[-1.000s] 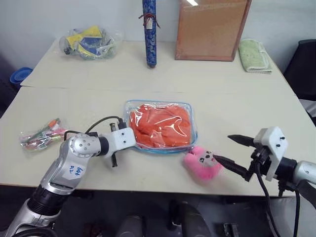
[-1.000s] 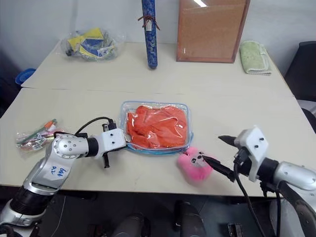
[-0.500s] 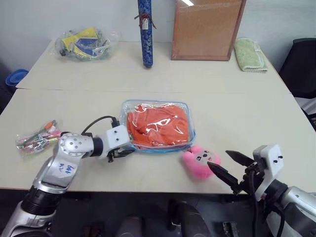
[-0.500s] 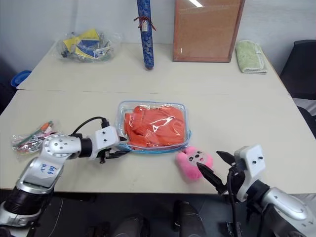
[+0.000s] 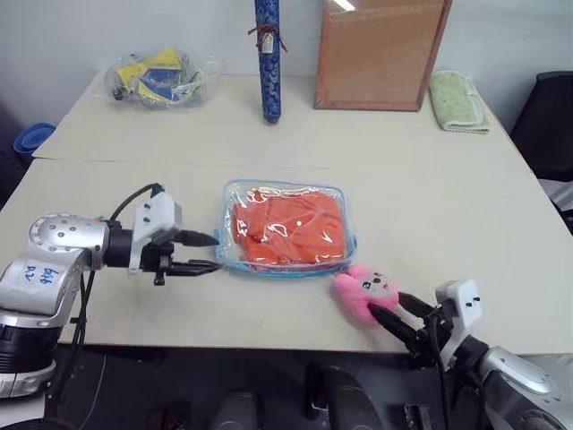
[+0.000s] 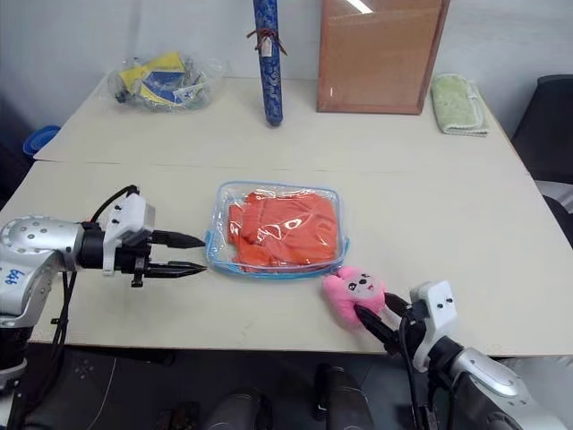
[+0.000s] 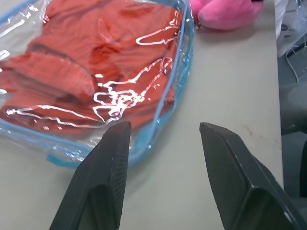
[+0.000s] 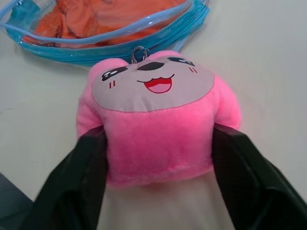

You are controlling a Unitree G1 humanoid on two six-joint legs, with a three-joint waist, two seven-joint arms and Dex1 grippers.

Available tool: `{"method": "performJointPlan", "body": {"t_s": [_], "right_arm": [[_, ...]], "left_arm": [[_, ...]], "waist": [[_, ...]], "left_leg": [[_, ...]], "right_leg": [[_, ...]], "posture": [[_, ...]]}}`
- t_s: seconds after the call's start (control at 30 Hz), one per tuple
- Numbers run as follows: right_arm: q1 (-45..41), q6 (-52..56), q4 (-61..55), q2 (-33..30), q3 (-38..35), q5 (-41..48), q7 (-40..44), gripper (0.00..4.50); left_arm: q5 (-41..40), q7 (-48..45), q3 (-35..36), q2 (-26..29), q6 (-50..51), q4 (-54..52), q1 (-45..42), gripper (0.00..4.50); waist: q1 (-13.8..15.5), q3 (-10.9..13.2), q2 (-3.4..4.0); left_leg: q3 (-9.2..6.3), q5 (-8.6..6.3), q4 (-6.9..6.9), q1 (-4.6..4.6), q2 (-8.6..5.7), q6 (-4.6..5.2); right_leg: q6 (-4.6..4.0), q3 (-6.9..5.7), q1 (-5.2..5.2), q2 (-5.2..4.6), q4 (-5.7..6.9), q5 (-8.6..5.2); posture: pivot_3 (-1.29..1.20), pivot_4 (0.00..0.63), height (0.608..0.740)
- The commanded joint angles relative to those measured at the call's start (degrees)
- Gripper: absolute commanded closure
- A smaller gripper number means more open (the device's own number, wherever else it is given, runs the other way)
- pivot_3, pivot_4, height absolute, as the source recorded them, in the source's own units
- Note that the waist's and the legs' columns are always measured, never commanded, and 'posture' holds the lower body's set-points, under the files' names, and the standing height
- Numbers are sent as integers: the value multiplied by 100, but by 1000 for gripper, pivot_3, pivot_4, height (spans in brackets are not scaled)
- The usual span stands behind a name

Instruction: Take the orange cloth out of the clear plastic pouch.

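Observation:
The clear plastic pouch point(image 5: 235, 193) with light blue edging lies flat mid-table, and the orange cloth point(image 5: 286, 226) is bunched inside it. A pink plush charm point(image 5: 365, 288) hangs off its near right corner by a small ring point(image 8: 139, 51). My left gripper point(image 5: 215, 253) hovers just left of the pouch, open, with nothing between its fingers point(image 7: 108, 163). The pouch's edge point(image 7: 169, 98) lies right ahead of them. My right gripper point(image 6: 378, 309) reaches in from the table's front edge and is closing on the plush charm point(image 8: 153, 110), one finger point(image 8: 79, 177) at each side.
At the back stand a clear bag of yellow and blue items point(image 5: 159, 76), an upright blue patterned roll point(image 5: 269, 58), a cork board point(image 5: 380, 54) and a pale green towel point(image 5: 458, 100). A seam point(image 5: 116, 161) crosses the tabletop behind the pouch.
My left gripper opened by the pouch's left corner and drew back to the left and up. My right gripper sank toward the front edge and began to close on the plush charm.

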Motion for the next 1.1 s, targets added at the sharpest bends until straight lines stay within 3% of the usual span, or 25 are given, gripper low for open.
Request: {"method": "performJointPlan", "body": {"t_s": [0.03, 0.2, 0.4, 0.53, 0.93, 1.1], "right_arm": [[145, -327, -86, 9, 43, -129, 210, 2656], [163, -552, -323, -331, -169, -375, 396, 4209], [13, -965, -559, -1785, -283, -1382, 1148, 4209], [-251, -1162, -513, -2426, -409, -1525, 1683, 4209], [-2376, -1766, -393, -3362, 733, -2125, 2871, 4209], [-3284, -2352, -20, -3252, 1258, -2301, 3332, 4209]], "left_arm": [[-246, -54, -13, 18, 21, -91, -170, 2082], [-216, 86, -165, -68, -82, 127, -537, 2082], [-186, 184, -356, -282, -174, 240, -829, 2082], [-86, 216, -521, -384, -355, 314, -884, 2082], [96, 123, -1035, -763, -723, 648, -1392, 2082], [77, 93, -1125, -885, -714, 642, -1461, 2082]], "waist": [[-13, 0, 0], [6, 0, 0], [13, 1, 0], [11, 1, 0], [16, 2, -1], [12, 3, -3]], "left_leg": [[1, -1, 0, 0, 3, -2], [1, -2, 2, 1, 1, -3], [2, -2, 2, 0, -2, -2], [2, -2, 2, 0, -1, -2], [-4, -1, 6, -6, -1, -3], [-4, -1, 10, -6, -3, -3]], "right_leg": [[0, 0, -1, 2, 0, 0], [-1, 1, 1, 1, 1, -1], [2, 2, 0, 2, -2, -2], [2, 2, 1, 5, -3, -2], [4, -9, -1, 5, -5, -1], [5, -13, 1, 1, -10, 0]], "posture": [[0, 150, 740], [0, 150, 740], [0, 150, 740], [0, 150, 740], [0, 150, 740], [0, 150, 740]]}}
